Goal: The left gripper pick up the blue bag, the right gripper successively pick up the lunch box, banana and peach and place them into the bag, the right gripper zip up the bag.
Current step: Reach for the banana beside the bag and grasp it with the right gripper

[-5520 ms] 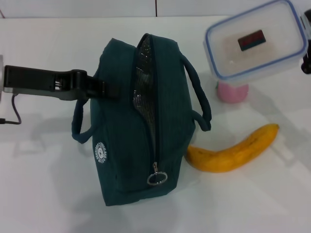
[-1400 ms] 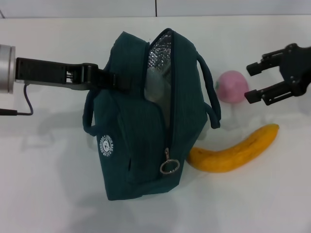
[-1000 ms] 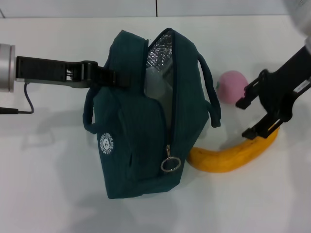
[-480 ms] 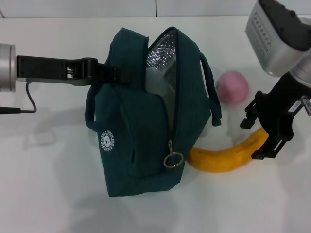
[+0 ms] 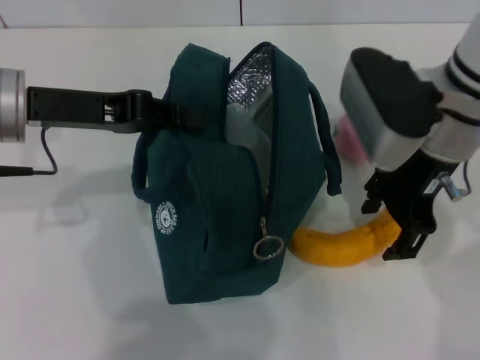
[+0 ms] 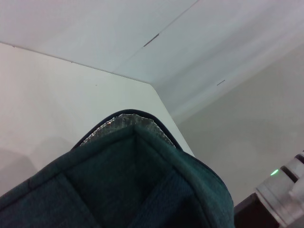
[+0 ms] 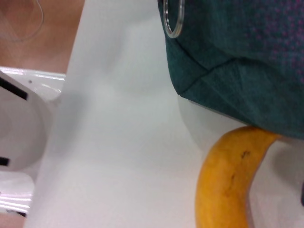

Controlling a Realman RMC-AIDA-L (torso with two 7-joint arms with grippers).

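Over the banana's (image 5: 346, 244) outer end, the right gripper (image 5: 400, 219) has dropped lower than half a second ago, fingers spread astride it (peach (image 5: 347, 140) now mostly hidden). At nine o'clock, the left gripper (image 5: 166, 118) pinches the blue bag (image 5: 217, 187).

Head cam overhead; wrist cams close on bag (image 5: 225, 172)

Black pincers (image 5: 398, 221), silver cuffs, thin black cable (image 5: 46, 154)
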